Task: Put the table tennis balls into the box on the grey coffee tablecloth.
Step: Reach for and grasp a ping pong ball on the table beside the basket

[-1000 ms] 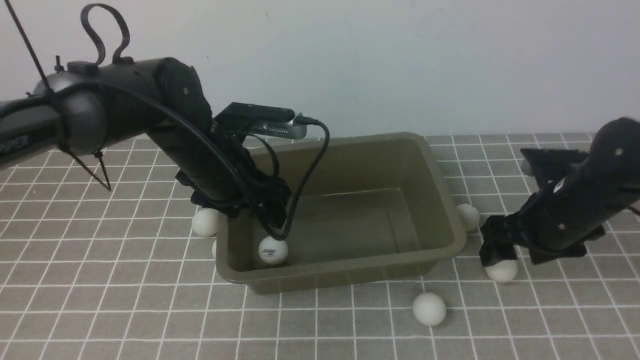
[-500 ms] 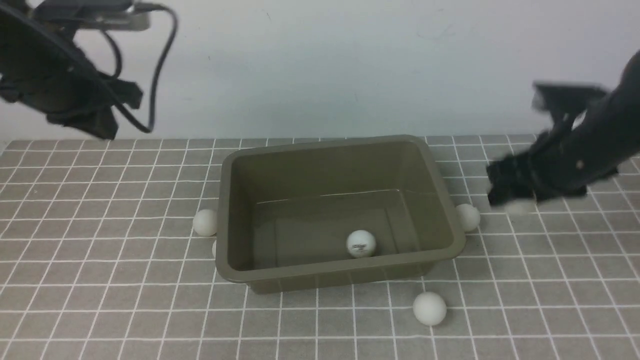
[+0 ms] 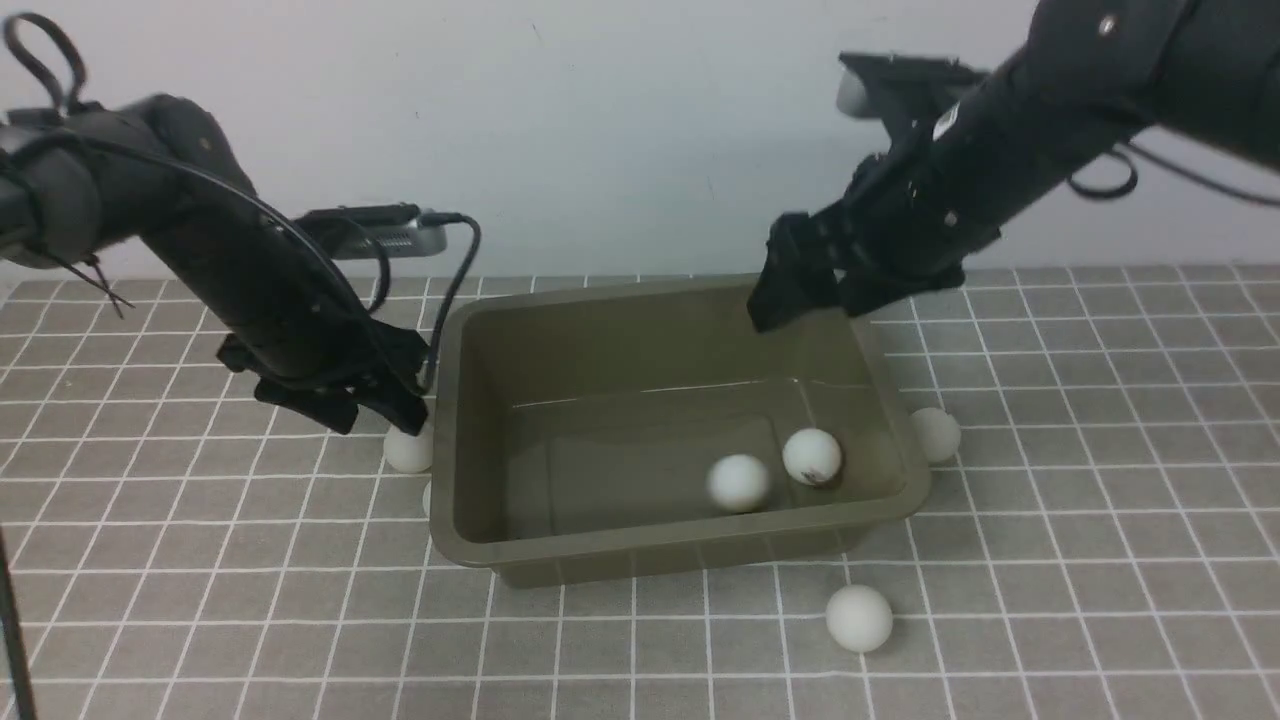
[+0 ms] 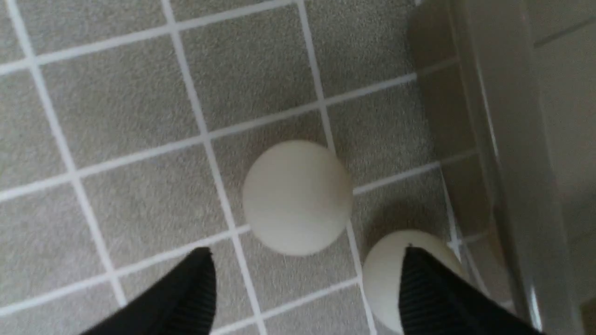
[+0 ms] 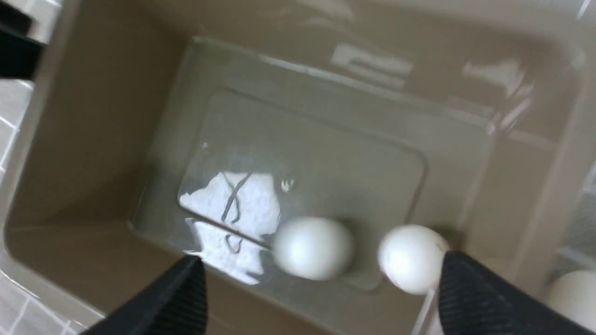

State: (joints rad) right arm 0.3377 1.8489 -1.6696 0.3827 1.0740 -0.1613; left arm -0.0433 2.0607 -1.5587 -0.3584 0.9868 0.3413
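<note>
The olive box (image 3: 660,548) stands on the grey coffee tablecloth (image 3: 200,600). Two table tennis balls (image 3: 739,483) (image 3: 812,456) lie inside it; the right wrist view shows them as balls (image 5: 313,247) (image 5: 409,258) on the box floor (image 5: 326,153). My right gripper (image 3: 800,300) hangs open and empty above the box's far right corner. My left gripper (image 3: 375,410) is open, low over a ball (image 3: 408,449) beside the box's left wall. In the left wrist view that ball (image 4: 297,197) lies just ahead of the open fingers, and a second ball (image 4: 386,274) sits partly behind one fingertip.
One ball (image 3: 937,434) rests against the box's right wall, and another ball (image 3: 859,618) lies on the cloth in front of the box. A white wall stands behind the table. The left arm's cable hangs near the box's left rim.
My right arm swung from the right to above the box and its ball now lies inside. My left arm came down from the upper left to the ball by the box's left wall.
</note>
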